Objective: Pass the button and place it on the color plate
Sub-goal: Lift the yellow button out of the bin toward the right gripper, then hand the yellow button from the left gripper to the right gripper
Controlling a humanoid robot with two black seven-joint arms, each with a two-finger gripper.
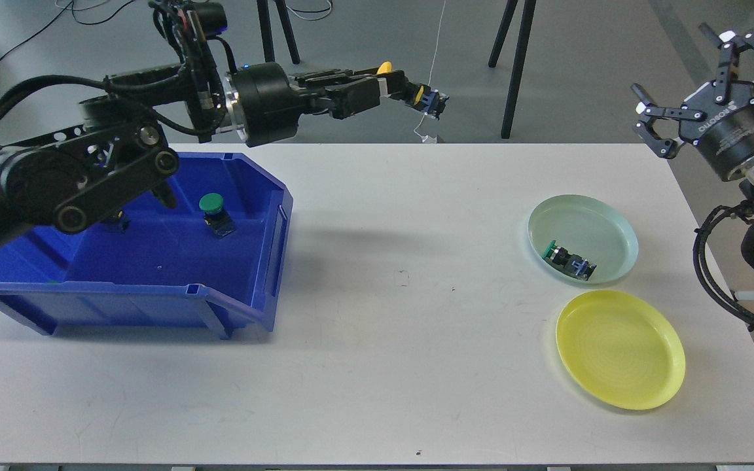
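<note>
Your left tool [393,88] is clamped on a yellow button [424,98], held high above the far edge of the desk [377,366] and stretched toward the right side, so you look to be at the hand-over step. Your right tool [694,78] is moving quickly, well apart at the far right with its fingers spread wide and nothing in them. The next move calls for bringing the two together so the right one can take the button, then lowering it onto the yellow plate [620,350], which lies bare. Count two plates: that one and a green plate [603,226] already carrying a green button [568,260]. One more green-capped button [215,212] stands in the single blue bin [154,307].
</note>
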